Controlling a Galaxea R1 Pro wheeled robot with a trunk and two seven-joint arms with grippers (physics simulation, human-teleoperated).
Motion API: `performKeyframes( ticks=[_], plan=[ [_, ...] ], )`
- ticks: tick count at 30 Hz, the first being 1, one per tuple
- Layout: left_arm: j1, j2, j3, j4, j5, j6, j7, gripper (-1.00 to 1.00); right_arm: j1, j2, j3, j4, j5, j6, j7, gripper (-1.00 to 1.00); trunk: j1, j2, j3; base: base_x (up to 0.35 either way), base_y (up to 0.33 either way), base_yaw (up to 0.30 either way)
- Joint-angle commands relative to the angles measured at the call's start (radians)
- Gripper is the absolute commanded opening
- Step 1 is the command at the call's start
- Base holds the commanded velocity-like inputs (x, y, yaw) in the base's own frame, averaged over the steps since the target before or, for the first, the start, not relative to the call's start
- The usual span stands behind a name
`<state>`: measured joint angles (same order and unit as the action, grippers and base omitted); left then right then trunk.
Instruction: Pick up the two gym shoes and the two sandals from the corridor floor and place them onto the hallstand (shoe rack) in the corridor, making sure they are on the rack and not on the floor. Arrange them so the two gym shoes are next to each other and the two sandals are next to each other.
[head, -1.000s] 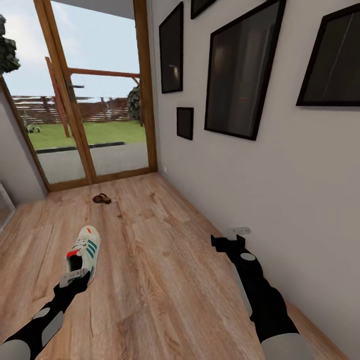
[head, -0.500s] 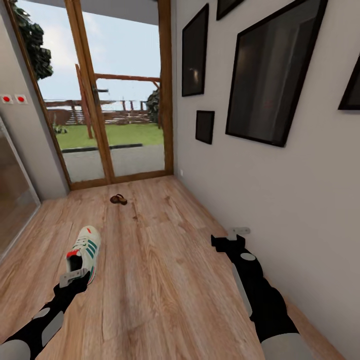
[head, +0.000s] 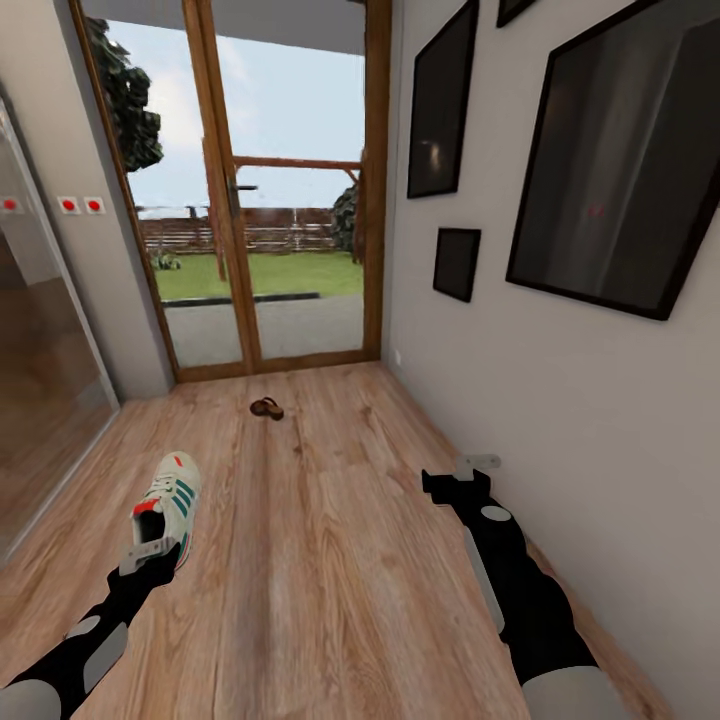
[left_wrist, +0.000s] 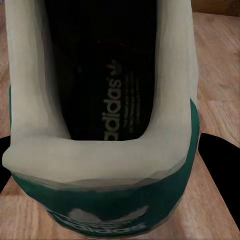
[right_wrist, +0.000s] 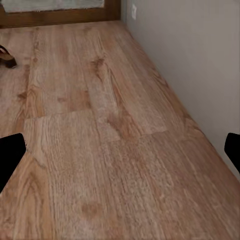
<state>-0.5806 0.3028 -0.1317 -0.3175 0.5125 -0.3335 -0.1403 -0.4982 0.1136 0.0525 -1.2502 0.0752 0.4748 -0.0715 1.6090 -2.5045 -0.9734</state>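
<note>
- One gym shoe (head: 168, 508) is in sight, held up over the corridor floor (head: 330, 560) by the left gripper (head: 148, 553), whose jaws are clamped at its heel; the left wrist view looks straight into the shoe's dark insole and green heel.
- One sandal (head: 266, 408), small and dark brown, lies on the floor far ahead, near the glass door (head: 270, 190).
- The right gripper (head: 470, 470) hangs over bare planks close to the right-hand wall (head: 580, 420), its jaws spread wide and holding nothing.
- Four black picture frames show on that wall.
- Two red-dotted switches sit on the left wall.
</note>
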Motion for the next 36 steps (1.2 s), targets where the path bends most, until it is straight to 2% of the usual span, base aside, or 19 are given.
performKeyframes(
  ticks=[1, 36],
  plan=[
    [-0.001, 0.0, -0.006, 0.001, 0.011, -0.004, -0.004, -1.0, 0.0, 0.0, 0.001, -0.002, 0.008, 0.007, -0.002, 1.0, 0.0, 0.0, 0.0, 0.346, 0.0, 0.223],
    [-0.001, -0.002, -0.007, 0.001, 0.011, -0.004, -0.003, -1.0, 0.0, 0.0, 0.001, -0.002, 0.008, 0.007, -0.002, 1.0, 0.0, 0.0, 0.037, 0.346, 0.0, 0.223]
  ],
)
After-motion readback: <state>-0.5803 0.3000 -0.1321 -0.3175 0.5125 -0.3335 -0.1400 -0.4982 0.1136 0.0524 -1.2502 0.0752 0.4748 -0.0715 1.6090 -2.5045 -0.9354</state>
